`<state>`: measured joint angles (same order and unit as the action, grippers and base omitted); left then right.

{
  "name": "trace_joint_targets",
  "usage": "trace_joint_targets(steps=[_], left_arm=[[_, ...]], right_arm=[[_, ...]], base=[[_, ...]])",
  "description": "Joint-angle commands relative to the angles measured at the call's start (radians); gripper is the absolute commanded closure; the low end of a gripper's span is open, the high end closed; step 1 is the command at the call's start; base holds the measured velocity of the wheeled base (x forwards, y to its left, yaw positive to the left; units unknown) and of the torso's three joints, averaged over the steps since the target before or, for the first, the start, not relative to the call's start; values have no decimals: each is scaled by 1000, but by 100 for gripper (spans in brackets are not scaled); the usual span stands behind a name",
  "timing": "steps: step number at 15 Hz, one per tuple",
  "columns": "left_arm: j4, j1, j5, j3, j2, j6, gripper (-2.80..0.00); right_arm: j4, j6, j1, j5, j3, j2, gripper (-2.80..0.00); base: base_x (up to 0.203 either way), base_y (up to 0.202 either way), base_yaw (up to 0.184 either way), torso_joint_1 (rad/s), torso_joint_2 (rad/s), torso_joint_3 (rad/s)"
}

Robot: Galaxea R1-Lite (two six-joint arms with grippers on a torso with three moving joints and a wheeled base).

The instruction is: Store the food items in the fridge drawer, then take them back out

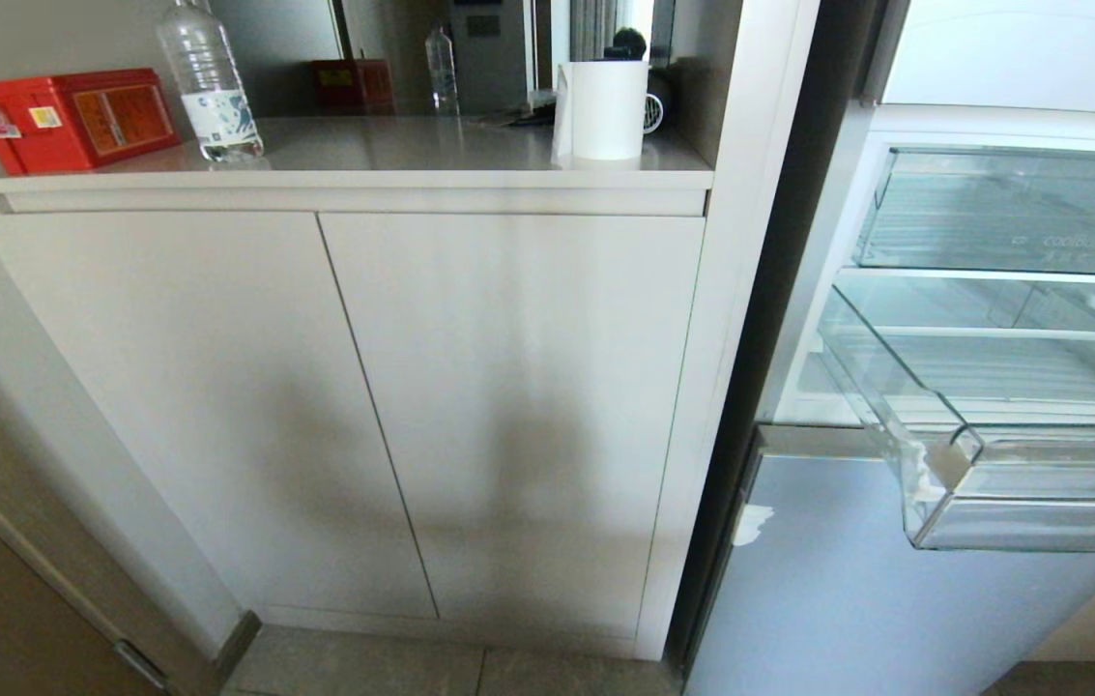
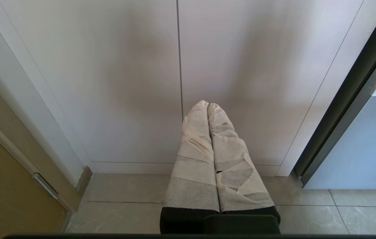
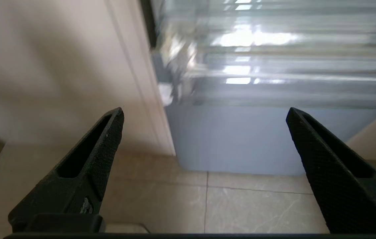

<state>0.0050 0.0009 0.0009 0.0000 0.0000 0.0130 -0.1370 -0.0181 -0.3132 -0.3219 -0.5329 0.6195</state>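
Left gripper (image 2: 209, 109) pressed together, parked facing the cabinet (image 2: 108, 83). Right gripper (image 3: 204, 111) spread, empty, nearer the drawer (image 1: 1011, 454); drawer at its 12 o'clock, pulled out, long axis crosswise. No fruit visible.

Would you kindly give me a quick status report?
Left gripper shut, parked facing the cabinet doors. Right gripper open, empty, below the clear plastic fridge drawer. Drawer pulled out, empty. No red fruit balls in view.
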Motion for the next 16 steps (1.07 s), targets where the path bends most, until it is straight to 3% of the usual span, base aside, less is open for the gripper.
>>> trace_joint_targets(steps=[1, 4, 7, 9, 10, 14, 16], left_arm=[[0, 1, 1, 0, 2, 0, 0], [0, 1, 1, 0, 2, -1, 0], [1, 1, 1, 0, 2, -1, 0], [0, 1, -1, 0, 2, 1, 0], [0, 1, -1, 0, 2, 1, 0], [0, 1, -1, 0, 2, 1, 0], [0, 1, 0, 0, 2, 0, 0]], right_arm=[[-1, -7, 167, 121, 88, -107, -280], [-1, -32, 244, 185, 220, -268, -280], [2, -60, 272, 195, 335, -404, -280], [74, -74, 284, 197, 431, -435, -280], [143, -82, 289, 199, 489, -460, 0], [204, -116, 307, 240, 531, -622, 0], [163, -120, 308, 264, 534, -621, 0]], base=[[0, 0, 0, 0, 0, 0], [0, 0, 0, 0, 0, 0], [0, 0, 0, 0, 0, 0], [0, 0, 0, 0, 0, 0], [0, 0, 0, 0, 0, 0], [0, 0, 0, 0, 0, 0], [0, 0, 0, 0, 0, 0]])
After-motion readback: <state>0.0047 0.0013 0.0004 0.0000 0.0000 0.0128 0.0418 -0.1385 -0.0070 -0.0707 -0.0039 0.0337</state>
